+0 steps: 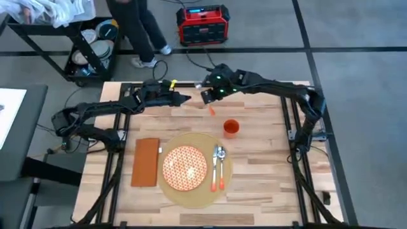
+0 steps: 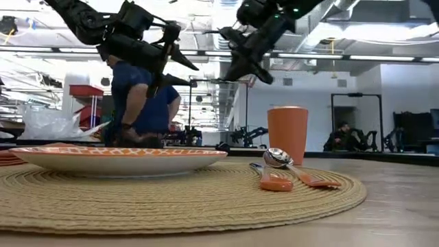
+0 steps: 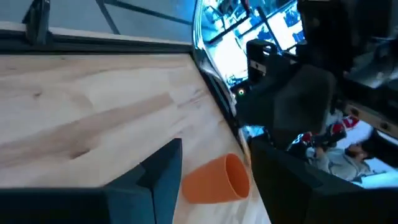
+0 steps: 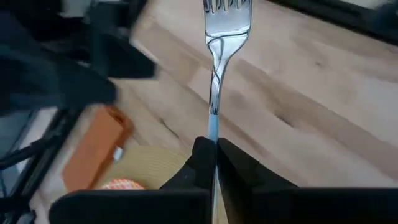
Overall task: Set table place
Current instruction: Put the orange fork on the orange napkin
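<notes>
The round tan place (image 1: 191, 191) lies near the table's (image 1: 267, 184) near edge. It carries an orange-and-white plate (image 1: 185, 167), with a spoon (image 1: 220, 152) and another orange-handled utensil (image 1: 215, 172) to the plate's right. A rust-orange napkin (image 1: 145, 162) lies left of the place. An orange cup (image 1: 231, 128) stands beyond it. My right gripper (image 1: 205, 97) hovers over the table's far middle, shut on a fork (image 4: 225, 25). My left gripper (image 1: 186, 98) faces it close by, open, with nothing between its fingers (image 3: 161, 174). My right gripper pinches the fork's thin metal stem (image 4: 213, 124) between its two fingers. The fork lies across the fingers, and its tines (image 4: 227, 7) stick out to one side. It is lifted clear of the table.
Black frame rails (image 1: 299, 159) run along both sides of the table. A person (image 1: 137, 32) stands just beyond the far edge, beside a black cart (image 1: 89, 51) and a red box (image 1: 202, 24) on the floor. Bare wood shows right of the cup.
</notes>
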Tool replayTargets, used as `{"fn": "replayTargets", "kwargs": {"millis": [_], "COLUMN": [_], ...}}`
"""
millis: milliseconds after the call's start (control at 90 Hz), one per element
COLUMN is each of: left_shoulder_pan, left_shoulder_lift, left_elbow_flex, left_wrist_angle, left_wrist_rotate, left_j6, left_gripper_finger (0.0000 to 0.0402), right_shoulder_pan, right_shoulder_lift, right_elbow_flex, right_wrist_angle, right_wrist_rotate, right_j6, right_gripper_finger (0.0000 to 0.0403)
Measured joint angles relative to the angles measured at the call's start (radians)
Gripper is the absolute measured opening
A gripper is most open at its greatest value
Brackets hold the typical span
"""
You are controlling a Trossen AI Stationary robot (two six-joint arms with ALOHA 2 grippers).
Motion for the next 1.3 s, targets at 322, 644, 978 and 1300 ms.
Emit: {"fn": "replayTargets", "kwargs": {"millis": [322, 644, 978, 1300], "left_shoulder_pan": [-0.004, -0.020, -0.035, -0.054], "left_shoulder_lift": [0.000, 0.001, 0.054, 0.161], "left_elbow_flex": [0.000, 0.131, 0.410, 0.492], "left_wrist_angle": [-0.008, -0.297, -0.735, -0.678], "left_wrist_rotate": [-0.139, -0.203, -0.344, -0.365], "left_j6": [-0.117, -0.073, 0.012, -0.010], "left_gripper_finger": [0.0171, 0.0142, 0.0117, 0.0097], "right_shoulder_pan": [0.003, 0.007, 0.007, 0.006], "right_shoulder_lift": [0.108, 0.109, 0.109, 0.109], "right_elbow_flex": [0.145, 0.145, 0.145, 0.145], "right_wrist_angle": [-0.003, -0.056, -0.059, -0.070], "right_wrist_rotate": [-0.021, 0.001, 0.038, 0.076], "right_j6": [-0.021, -0.070, -0.097, -0.125], "right_gripper_finger": [0.0000, 0.0000, 0.0000, 0.0000]}}
